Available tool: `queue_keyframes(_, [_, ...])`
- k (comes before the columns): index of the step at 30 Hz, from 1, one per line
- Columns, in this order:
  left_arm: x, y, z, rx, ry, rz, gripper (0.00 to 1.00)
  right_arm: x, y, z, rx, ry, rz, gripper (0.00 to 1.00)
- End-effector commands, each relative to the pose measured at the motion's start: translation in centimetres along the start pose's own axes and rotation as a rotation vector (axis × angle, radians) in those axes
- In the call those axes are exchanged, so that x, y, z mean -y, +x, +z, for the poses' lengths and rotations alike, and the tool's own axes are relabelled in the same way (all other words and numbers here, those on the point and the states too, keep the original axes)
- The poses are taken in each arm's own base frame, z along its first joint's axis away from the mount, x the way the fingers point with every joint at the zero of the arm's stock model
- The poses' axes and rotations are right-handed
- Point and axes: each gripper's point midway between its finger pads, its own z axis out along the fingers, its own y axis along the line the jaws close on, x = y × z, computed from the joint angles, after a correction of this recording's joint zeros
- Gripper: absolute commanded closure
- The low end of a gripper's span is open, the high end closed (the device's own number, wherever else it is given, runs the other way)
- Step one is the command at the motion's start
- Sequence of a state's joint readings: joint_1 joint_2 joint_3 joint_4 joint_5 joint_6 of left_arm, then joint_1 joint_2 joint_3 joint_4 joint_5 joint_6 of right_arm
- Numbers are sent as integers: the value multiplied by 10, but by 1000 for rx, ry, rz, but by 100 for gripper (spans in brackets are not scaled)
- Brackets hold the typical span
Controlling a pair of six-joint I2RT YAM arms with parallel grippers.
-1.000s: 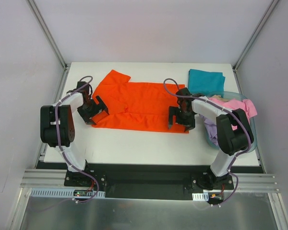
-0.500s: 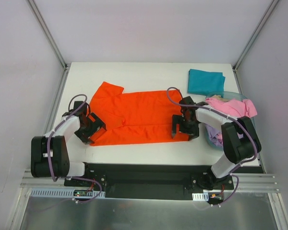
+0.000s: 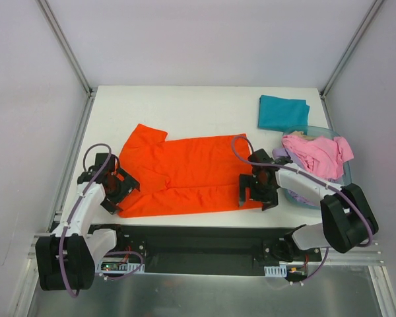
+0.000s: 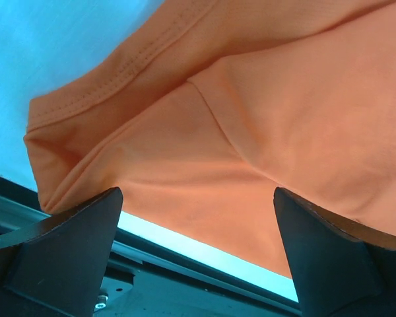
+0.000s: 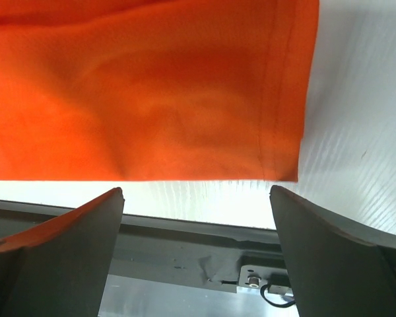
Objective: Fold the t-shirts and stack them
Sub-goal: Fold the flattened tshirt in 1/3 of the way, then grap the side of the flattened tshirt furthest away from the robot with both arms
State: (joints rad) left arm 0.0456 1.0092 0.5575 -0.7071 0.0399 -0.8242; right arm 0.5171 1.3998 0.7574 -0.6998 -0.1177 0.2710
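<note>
While both grippers stand spread wide with nothing between their fingers, the orange shirt [image 3: 185,173] lies flat on the white surface [image 3: 185,109], its near hem close to the front edge. The left gripper [image 3: 121,190] sits at the sleeve end, where the cloth is doubled over itself. The right gripper [image 3: 256,196] hovers over the bottom corner. A pinch on the left could catch one layer only, or too many, and drag the fold crooked. Pulling toward the edge could slide the hem off. The right arm passes just beside the pink shirt [image 3: 315,153] heaped in the tub [image 3: 317,130] and could snag it. The folded teal shirt [image 3: 282,112] lies at the far right.
</note>
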Motion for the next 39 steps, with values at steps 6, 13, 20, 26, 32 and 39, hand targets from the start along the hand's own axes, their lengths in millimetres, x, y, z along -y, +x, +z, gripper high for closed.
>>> queue_keyframes(6, [47, -46, -57, 151, 121, 32, 1, -7, 15, -9, -1, -10, 22, 3])
queue_keyframes(13, [94, -94, -73, 213, 139, 100, 1, -24, -20, -52, 178, -64, -31, 3])
queue_keyframes(20, [162, -159, -64, 234, 136, 189, 2, -47, -82, -91, 334, -63, -77, 3])
queue_keyframes(26, [220, -223, -24, 254, 99, 319, 17, -56, -112, -89, 341, -51, -111, 3])
queue_keyframes(32, [269, -260, 29, 232, 124, 436, 36, -58, -125, -77, 287, -88, -84, 3])
queue_keyframes(39, [287, -256, 71, 189, 132, 525, 37, -54, -135, -62, 237, -84, -61, 3])
